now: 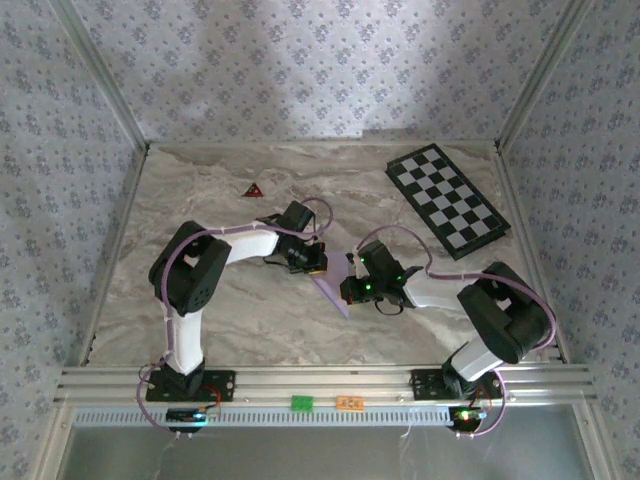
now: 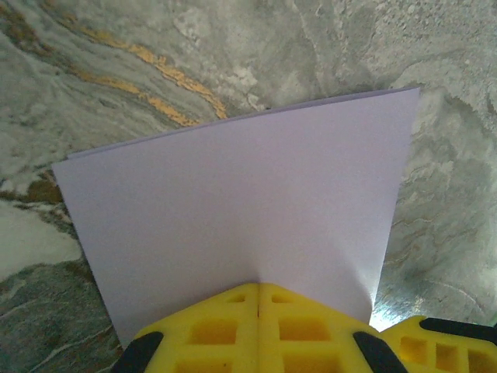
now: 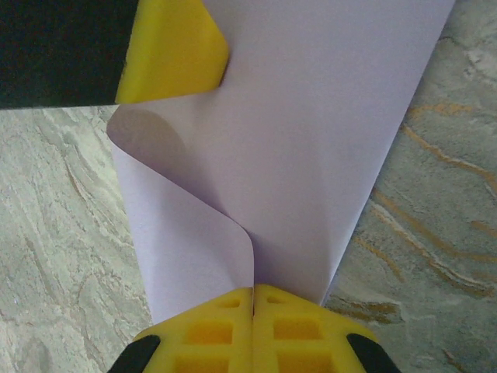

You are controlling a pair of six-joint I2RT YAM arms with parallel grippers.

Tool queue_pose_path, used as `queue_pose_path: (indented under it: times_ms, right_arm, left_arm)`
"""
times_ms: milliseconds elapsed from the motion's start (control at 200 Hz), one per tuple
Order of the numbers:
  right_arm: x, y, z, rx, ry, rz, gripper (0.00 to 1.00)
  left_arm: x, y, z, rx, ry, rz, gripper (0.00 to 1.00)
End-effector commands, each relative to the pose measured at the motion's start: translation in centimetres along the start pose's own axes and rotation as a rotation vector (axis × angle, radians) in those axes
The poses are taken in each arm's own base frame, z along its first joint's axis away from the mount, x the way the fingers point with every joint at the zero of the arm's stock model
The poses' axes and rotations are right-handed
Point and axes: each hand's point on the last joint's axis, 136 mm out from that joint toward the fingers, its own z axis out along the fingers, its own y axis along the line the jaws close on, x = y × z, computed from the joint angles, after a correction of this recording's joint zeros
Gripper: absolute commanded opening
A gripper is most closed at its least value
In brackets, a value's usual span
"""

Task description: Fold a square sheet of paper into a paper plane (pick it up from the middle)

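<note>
The square sheet of paper (image 1: 333, 291), pale lilac, lies on the marble table between both grippers at the middle. My left gripper (image 2: 258, 286) is shut on one edge of the paper (image 2: 241, 210), which spreads flat and doubled ahead of it. Opposite it, my right gripper (image 3: 254, 289) is shut on the other edge, where the paper (image 3: 311, 155) curls over into a loose fold on the left. In the top view the left gripper (image 1: 312, 262) and right gripper (image 1: 352, 288) face each other closely. The left gripper's yellow finger (image 3: 175, 50) touches the sheet at the upper left of the right wrist view.
A black-and-white checkered board (image 1: 447, 200) lies at the back right. A small dark red triangle (image 1: 253, 190) sits at the back left. Patterned walls and a metal frame (image 1: 320, 380) enclose the marble table (image 1: 200, 200).
</note>
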Motion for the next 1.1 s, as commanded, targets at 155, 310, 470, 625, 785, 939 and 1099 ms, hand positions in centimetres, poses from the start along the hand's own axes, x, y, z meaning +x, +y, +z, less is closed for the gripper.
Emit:
queue_pose_path:
  times_ms: [155, 310, 470, 625, 785, 939, 1099]
  right_arm:
    - [1.3, -1.4, 0.5, 0.06, 0.035, 0.023, 0.0]
    - [1.3, -1.4, 0.6, 0.052, 0.027, 0.034, 0.0]
    - [1.2, -1.2, 0.7, 0.04, 0.024, 0.04, 0.0]
    - [1.3, -1.2, 0.6, 0.04, 0.024, 0.043, 0.0]
    - [1.4, -1.6, 0.7, 0.048, 0.02, 0.061, 0.0]
    - [1.3, -1.7, 0.7, 0.049, 0.013, 0.073, 0.0]
    - [1.1, -1.9, 1.0, 0.05, 0.011, 0.089, 0.0]
  left_arm:
    - [-2.0, -2.3, -2.7, -0.003, -0.038, 0.07, 0.1]
    - [-2.8, -3.2, -4.7, 0.0, -0.081, 0.092, 0.11]
    - [-2.2, -2.8, -3.9, 0.011, -0.048, 0.073, 0.09]
    - [-1.3, -2.4, -3.5, 0.023, -0.058, 0.045, 0.07]
    - [-0.4, -2.9, -5.2, 0.068, -0.14, 0.028, 0.05]
    - [1.0, -3.4, -6.5, 0.15, -0.206, -0.011, 0.05]
    - [2.5, -4.1, -6.5, 0.219, -0.209, -0.036, 0.04]
